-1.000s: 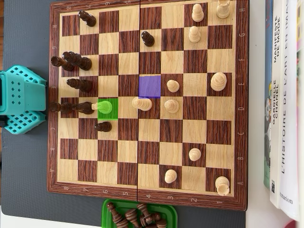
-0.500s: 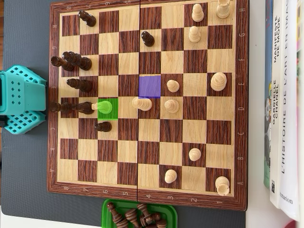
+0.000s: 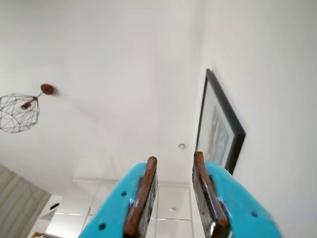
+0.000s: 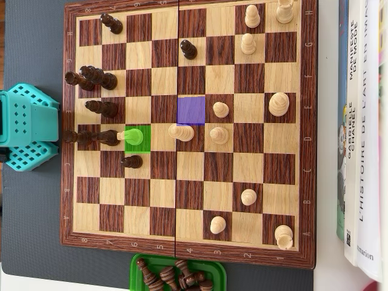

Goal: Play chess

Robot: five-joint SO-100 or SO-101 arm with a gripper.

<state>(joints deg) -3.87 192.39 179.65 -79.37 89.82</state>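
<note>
Beyond the chessboard's (image 4: 188, 254) left rim we see our teal arm (image 4: 27, 127) parked; its gripper (image 3: 173, 198) points at the ceiling, parted and empty, clear of every piece.

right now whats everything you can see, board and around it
chessboard: one, brown and tan wood, centre
light pieces: eleven, cream, mostly right half
dark pieces: nine or so, left half
green square: one, under a light piece
purple square: one, mid-board, empty
green tray: one, bottom edge, holding dark pieces
books: a few, right edge
picture frame: one, black, wrist view
wire lamp: one, ceiling
robot base: teal, left of board
gripper: teal, open, pointing at ceiling
</note>
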